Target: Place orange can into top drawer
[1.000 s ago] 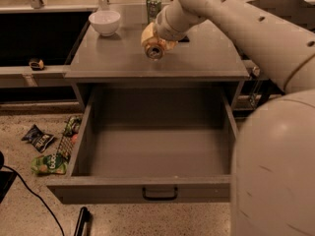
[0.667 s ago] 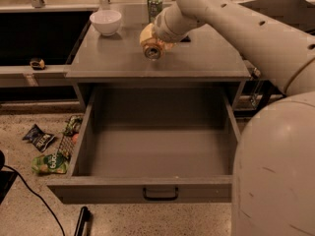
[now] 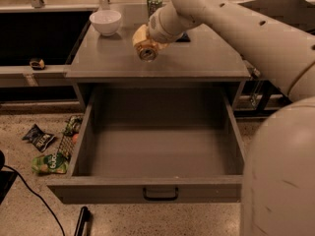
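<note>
The orange can (image 3: 144,45) is held tilted above the cabinet top, its silver end facing the camera. My gripper (image 3: 153,35) is shut on the orange can, at the end of the pale arm that reaches in from the upper right. The top drawer (image 3: 156,190) is pulled fully open below, a deep grey box with nothing inside it and a small black handle (image 3: 160,196) at the centre of its front panel. The can hangs over the cabinet top behind the drawer's back edge.
A white bowl (image 3: 106,21) and a taller green can (image 3: 154,4) stand on the cabinet top (image 3: 118,63). Snack packets (image 3: 49,146) lie on the floor left of the drawer. A black cable and a dark tool (image 3: 81,221) lie on the floor in front. My own pale body fills the lower right.
The can and gripper have shifted slightly left and a little forward over the cabinet top. The drawer has not moved.
</note>
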### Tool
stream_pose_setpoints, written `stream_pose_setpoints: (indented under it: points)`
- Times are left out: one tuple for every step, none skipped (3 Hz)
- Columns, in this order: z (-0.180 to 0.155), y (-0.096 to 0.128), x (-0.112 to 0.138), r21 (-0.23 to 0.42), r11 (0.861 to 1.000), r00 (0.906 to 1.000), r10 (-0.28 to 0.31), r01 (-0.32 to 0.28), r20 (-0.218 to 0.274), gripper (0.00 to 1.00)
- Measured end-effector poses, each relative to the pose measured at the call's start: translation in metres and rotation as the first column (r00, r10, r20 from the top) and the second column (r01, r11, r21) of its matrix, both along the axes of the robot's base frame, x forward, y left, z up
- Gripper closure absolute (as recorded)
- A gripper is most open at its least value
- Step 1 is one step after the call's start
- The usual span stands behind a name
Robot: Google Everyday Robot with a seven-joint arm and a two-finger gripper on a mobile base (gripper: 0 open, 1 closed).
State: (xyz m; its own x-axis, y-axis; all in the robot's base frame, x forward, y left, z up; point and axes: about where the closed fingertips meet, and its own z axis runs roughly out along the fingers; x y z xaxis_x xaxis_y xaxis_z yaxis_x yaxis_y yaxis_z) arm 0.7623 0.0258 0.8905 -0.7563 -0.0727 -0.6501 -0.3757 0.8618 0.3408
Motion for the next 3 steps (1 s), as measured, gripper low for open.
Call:
stream_pose_setpoints:
  points:
    - [0.023, 0.028, -0.061, -0.015, 0.983, 0.9796, 0.185, -0.184, 0.080, 1.00]
    - [0.023, 0.048, -0.125, -0.045, 0.944, 0.9392, 0.329, -0.326, 0.098, 1.00]
    - [-0.022, 0.068, -0.171, -0.011, 0.915, 0.9153, 0.403, -0.403, -0.006, 1.00]
